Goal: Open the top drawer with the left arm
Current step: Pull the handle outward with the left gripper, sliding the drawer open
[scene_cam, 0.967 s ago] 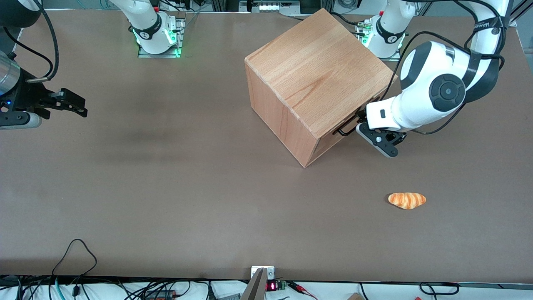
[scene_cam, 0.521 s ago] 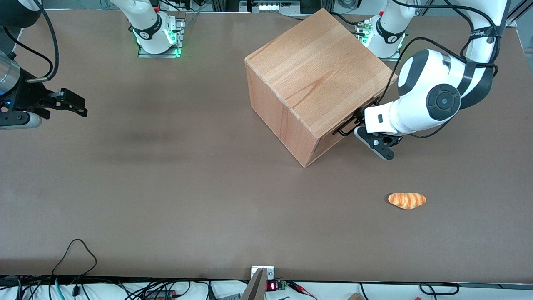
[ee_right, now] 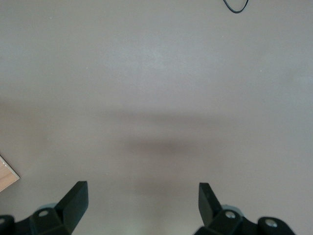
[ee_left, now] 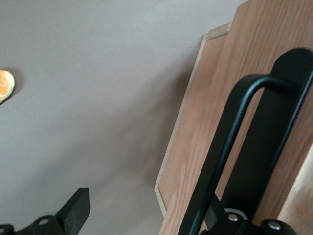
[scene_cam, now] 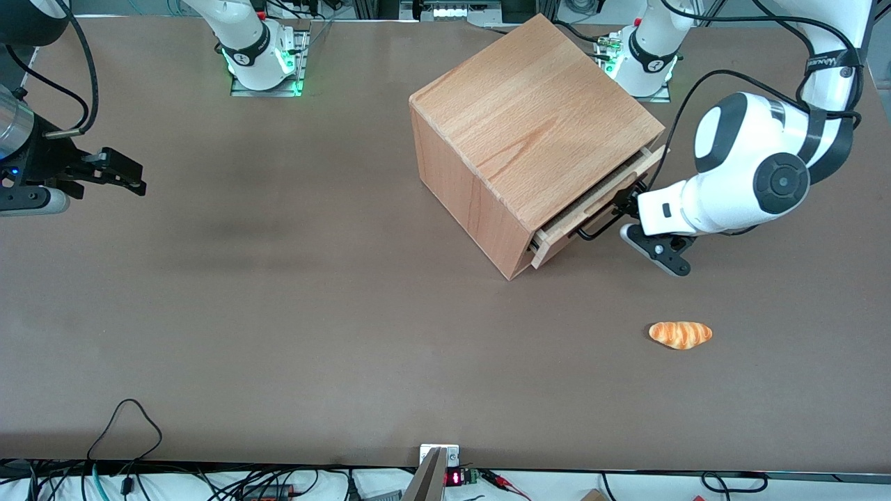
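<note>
Brown bench (scene_cam: 278,313) carries a large beech-wood cube cabinet (scene_cam: 529,118); its shallow pale top drawer (scene_cam: 592,209) stands partly out at four o'clock, black bar handle (ee_left: 230,147) hooked by the glossy white left arm's (scene_cam: 752,181) spread tool (scene_cam: 630,216) for pulling.

A wide brown surface (scene_cam: 278,313) carries a big wooden cabinet (scene_cam: 529,118), set cornerwise. The tool (scene_cam: 625,211), fingers spread, hangs above the surface, just beside the cabinet's drawer side. A small orange bread roll (scene_cam: 681,335) lies well apart from the tool, nearer the front camera. A black cable loop (scene_cam: 125,417) lies far from the tool, toward the parked arm's end.
</note>
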